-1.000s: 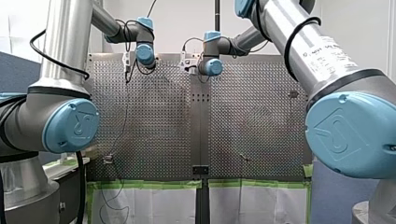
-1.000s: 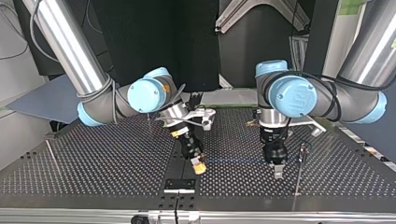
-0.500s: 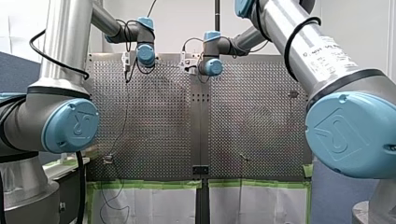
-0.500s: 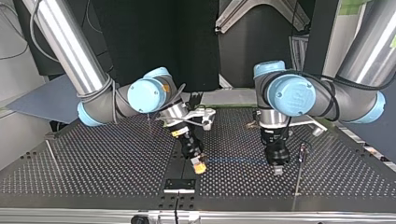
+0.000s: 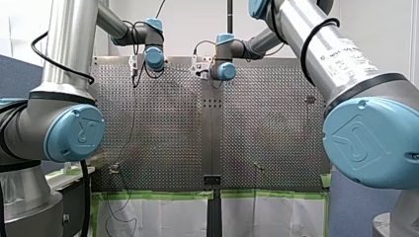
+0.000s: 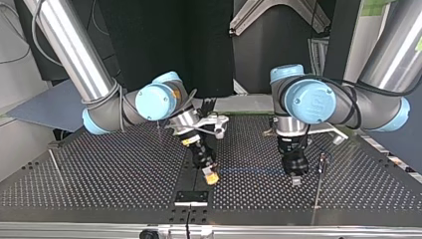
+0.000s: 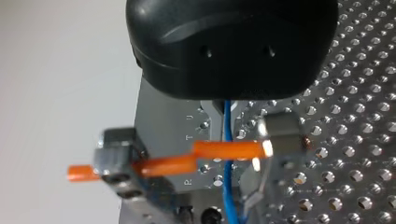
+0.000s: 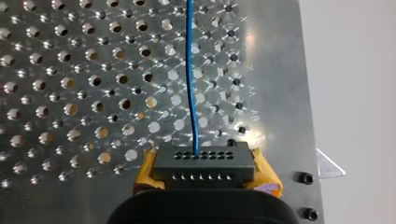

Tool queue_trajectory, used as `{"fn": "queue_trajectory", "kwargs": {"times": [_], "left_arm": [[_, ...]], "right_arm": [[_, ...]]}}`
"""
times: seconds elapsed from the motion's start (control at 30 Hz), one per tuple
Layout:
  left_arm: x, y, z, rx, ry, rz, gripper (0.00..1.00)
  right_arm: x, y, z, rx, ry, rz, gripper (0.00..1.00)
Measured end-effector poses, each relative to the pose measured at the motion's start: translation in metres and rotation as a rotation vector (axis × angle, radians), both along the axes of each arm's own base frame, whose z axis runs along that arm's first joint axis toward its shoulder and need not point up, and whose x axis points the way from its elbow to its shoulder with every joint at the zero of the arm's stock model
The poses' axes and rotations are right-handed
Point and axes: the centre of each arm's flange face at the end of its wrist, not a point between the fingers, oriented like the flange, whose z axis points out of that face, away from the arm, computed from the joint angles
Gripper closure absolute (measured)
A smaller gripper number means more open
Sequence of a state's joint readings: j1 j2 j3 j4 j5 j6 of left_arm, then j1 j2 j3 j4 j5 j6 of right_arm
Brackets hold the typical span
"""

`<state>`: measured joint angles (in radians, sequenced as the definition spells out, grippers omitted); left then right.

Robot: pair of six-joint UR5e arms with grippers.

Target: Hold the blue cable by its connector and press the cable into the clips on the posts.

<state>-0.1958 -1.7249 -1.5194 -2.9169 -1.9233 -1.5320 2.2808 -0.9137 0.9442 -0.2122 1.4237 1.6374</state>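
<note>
In the top view the thin blue cable (image 6: 251, 172) runs level above the perforated table between both grippers. My right gripper (image 6: 211, 177), with yellow pads, is shut on the cable's black connector (image 8: 204, 163), and the cable (image 8: 190, 70) leads straight ahead from it. My left gripper (image 6: 296, 179) grips the cable's other stretch; in the left wrist view the cable (image 7: 227, 140) runs between its fingers, which show plainly below the black body. A thin post (image 6: 317, 186) with a clip (image 6: 323, 159) on top stands just beside my left gripper.
More thin posts stand at the top view's left (image 6: 54, 167) and behind my right arm (image 6: 158, 127). A small black plate (image 6: 191, 196) sits at the table's near edge. In the left wrist view, my left gripper's own orange and grey fingers (image 7: 116, 163) show blurred.
In the top view my left gripper has barely moved. My right gripper has barely moved with the connector.
</note>
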Motion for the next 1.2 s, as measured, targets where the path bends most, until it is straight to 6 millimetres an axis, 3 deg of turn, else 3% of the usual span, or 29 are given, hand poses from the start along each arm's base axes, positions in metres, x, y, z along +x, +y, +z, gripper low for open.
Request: {"fn": "queue_trajectory", "kwargs": {"times": [0.3,0.77,0.97,1.2], "left_arm": [[-0.005,-0.013,-0.031,0.009,0.022,-0.022,0.98],[-0.016,-0.071,-0.130,0.066,0.144,-0.058,0.98],[-0.024,-0.079,-0.175,0.079,0.185,-0.063,0.98],[-0.039,-0.079,-0.206,0.080,0.194,-0.070,0.98]], "right_arm": [[-0.009,0.000,-0.036,0.050,0.047,-0.013,1.00],[-0.027,0.008,-0.099,0.096,0.130,-0.087,1.00],[-0.034,0.009,-0.119,0.092,0.141,-0.132,1.00],[-0.043,0.013,-0.144,0.102,0.153,-0.176,1.00]]}}
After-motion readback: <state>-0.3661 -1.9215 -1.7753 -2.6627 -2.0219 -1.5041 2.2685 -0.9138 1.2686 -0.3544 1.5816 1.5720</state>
